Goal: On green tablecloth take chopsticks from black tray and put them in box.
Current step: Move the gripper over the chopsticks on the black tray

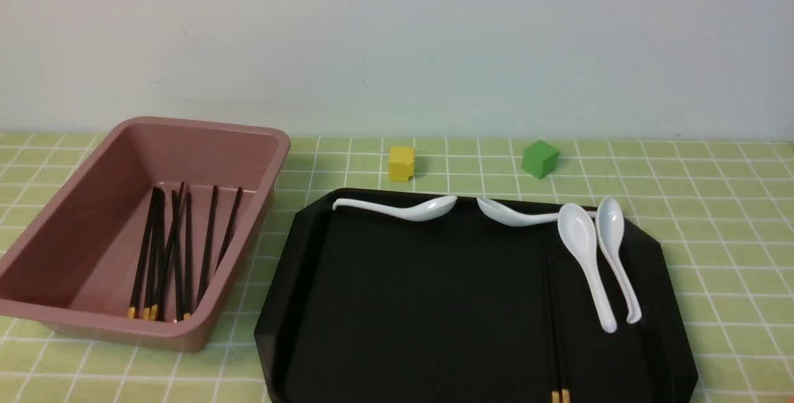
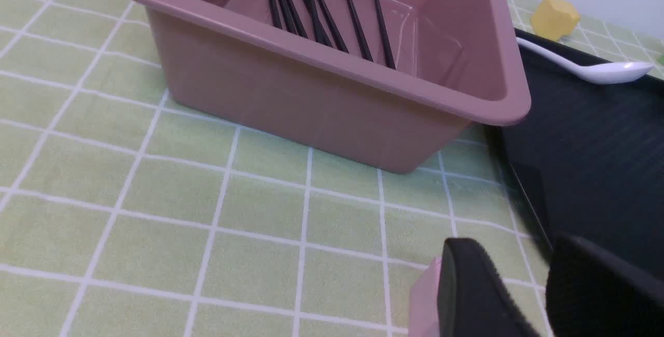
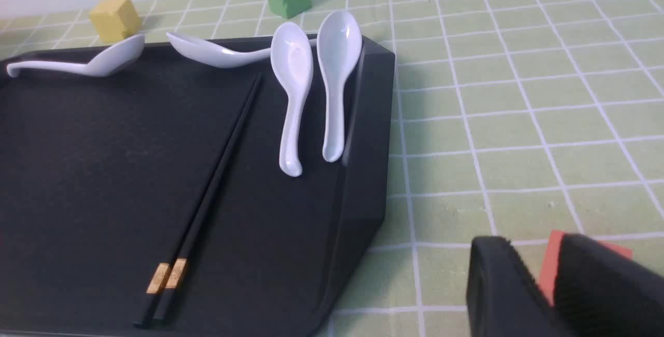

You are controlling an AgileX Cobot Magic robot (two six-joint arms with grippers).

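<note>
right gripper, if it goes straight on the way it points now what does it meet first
Probably only the bare green tablecloth beside the black tray: the right gripper points along the cloth just outside the tray's rim, and that strip looks free. Depth is unclear.

- The box [image 1: 93,217] sits on the cloth [image 1: 713,204] to my left, with the tray [image 1: 434,304] just beside it on my right.
- Most chopsticks [image 1: 180,248] lie in the box. One pair [image 3: 210,186] lies on the tray, left of two spoons [image 1: 586,266].
- Two more spoons [image 1: 409,209] rest along the tray's far rim, and two cubes [image 1: 401,162] stand behind it.
</note>
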